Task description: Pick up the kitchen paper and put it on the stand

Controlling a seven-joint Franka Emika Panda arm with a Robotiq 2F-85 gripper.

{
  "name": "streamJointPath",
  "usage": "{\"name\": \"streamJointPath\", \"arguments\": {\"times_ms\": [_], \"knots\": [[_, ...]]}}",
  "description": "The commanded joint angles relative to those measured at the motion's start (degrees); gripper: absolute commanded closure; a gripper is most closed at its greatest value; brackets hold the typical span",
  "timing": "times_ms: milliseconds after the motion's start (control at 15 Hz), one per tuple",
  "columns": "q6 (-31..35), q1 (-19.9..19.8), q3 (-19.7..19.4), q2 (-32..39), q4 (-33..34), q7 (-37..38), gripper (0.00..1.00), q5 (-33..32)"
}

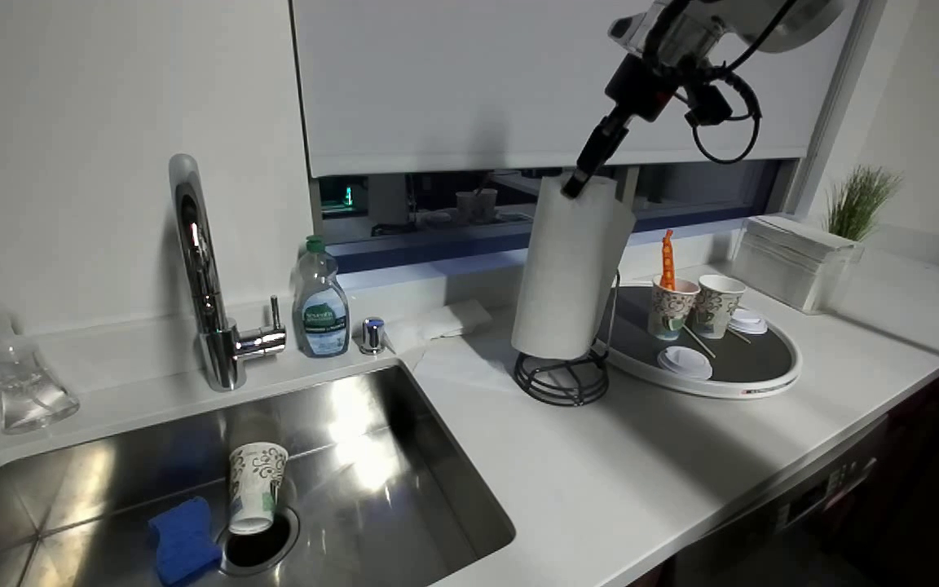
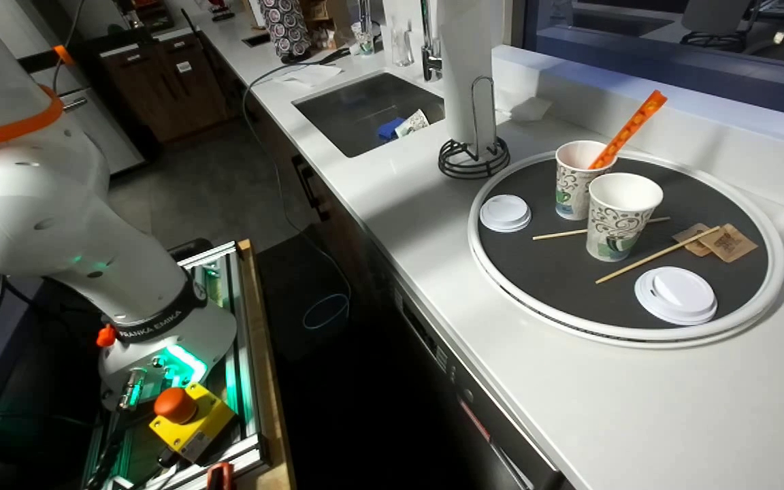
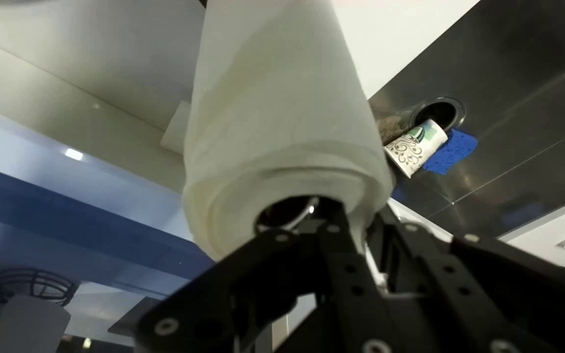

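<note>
In an exterior view, the kitchen paper (image 1: 567,273) is held nearly upright at twelve o'clock over the stand (image 1: 563,395) on the counter (image 1: 575,473); whether it is fully seated cannot be told. By the fingers (image 1: 592,159), angled in from one o'clock, the roll's top rim is clamped, at about four o'clock of the core in the wrist view. It is judged light and soft, easily dented, its loose outer sheets apt to slip or tear. A pinch through the whole wall, core included, is preferred to outer layers alone.
</note>
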Motion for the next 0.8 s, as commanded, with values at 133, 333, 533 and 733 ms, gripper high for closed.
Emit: {"name": "streamJointPath", "arguments": {"times_ms": [133, 333, 533, 733], "knots": [[2.89, -1.46, 0.93, -2.42, -0.05, 0.21, 0.34, 4.73], [1.45, -0.78, 1.00, -7.94, 1.53, -0.61, 0.12, 5.59], [1.63, -0.46, 0.38, -11.79, 3.63, 2.18, 0.00, -0.89], [8.41, 1.70, -0.87, -13.23, 2.42, -0.33, 0.00, 4.66]]}}
